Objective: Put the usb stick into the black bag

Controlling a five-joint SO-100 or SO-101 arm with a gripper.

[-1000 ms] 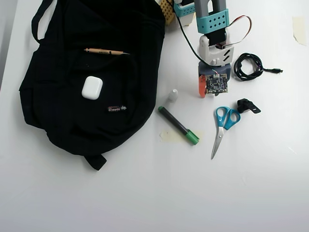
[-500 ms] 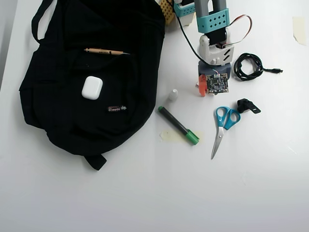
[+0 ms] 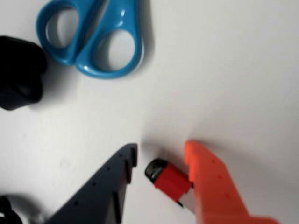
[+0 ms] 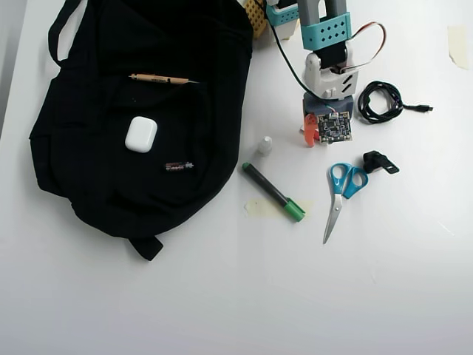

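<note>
In the wrist view the usb stick (image 3: 169, 179), red with a dark end, lies on the white table between my gripper's (image 3: 161, 148) dark finger (image 3: 110, 186) and orange finger (image 3: 210, 182). It touches the orange finger, and a small gap separates it from the dark one, so the jaws are open around it. In the overhead view my gripper (image 4: 316, 139) points down at the table right of the black bag (image 4: 96, 170), and the arm hides the stick. The bag lies flat at the upper left.
On the bag lie a pen (image 4: 159, 78), a white case (image 4: 140, 134) and a thin dark stick (image 4: 179, 166). Blue scissors (image 4: 341, 185) (image 3: 93, 37) and a black clip (image 4: 379, 163) (image 3: 18, 70) lie near the gripper. A green-capped marker (image 4: 273, 192), a small white cap (image 4: 264, 145) and a coiled cable (image 4: 380, 101) are nearby.
In the overhead view the gripper has turned slightly at the wrist, with the jaws still open. The rest of the arm and all other things stay in place.
</note>
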